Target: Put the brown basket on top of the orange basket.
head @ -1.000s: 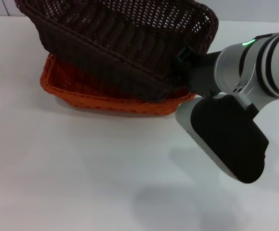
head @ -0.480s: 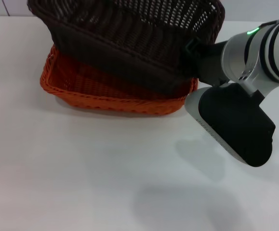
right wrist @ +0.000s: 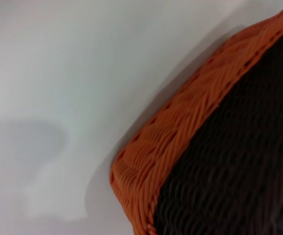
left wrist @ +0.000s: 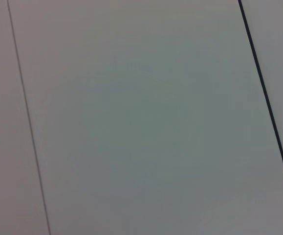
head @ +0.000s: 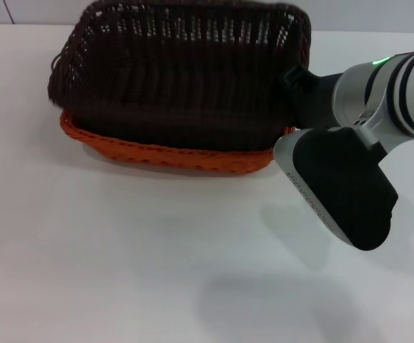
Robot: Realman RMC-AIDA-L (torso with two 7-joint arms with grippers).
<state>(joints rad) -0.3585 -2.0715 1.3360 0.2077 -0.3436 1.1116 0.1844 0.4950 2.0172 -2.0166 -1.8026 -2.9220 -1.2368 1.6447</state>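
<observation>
So compared to half a second ago, the brown basket (head: 178, 78) has dropped and leveled out. Before, it was tipped up with its near-left side hanging high over the orange basket (head: 171, 152), and you could see a good chunk of the orange interior. Now it's nested down inside, sitting pretty much flat, and only the orange braided rim pokes out along the near edge and at the near corners. The stack sits toward the far edge of the white table (head: 121, 257), a bit left of middle.

The right gripper (head: 296, 82) is at the brown basket's right end, touching the rim, with the arm's big grey-and-black wrist housing hanging just beside the stack on the near-right. That housing blocks the fingers, so I can't tell if they're clamped on the rim or apart. The left arm isn't in the head view, and its wrist camera only shows plain white surface.

Both baskets are rectangular woven wicker-style trays; the brown one has sloping open-weave sides you can see light through. The right wrist view shows an orange corner (right wrist: 146, 161) up close, with dark weave (right wrist: 239, 161) filling it.
</observation>
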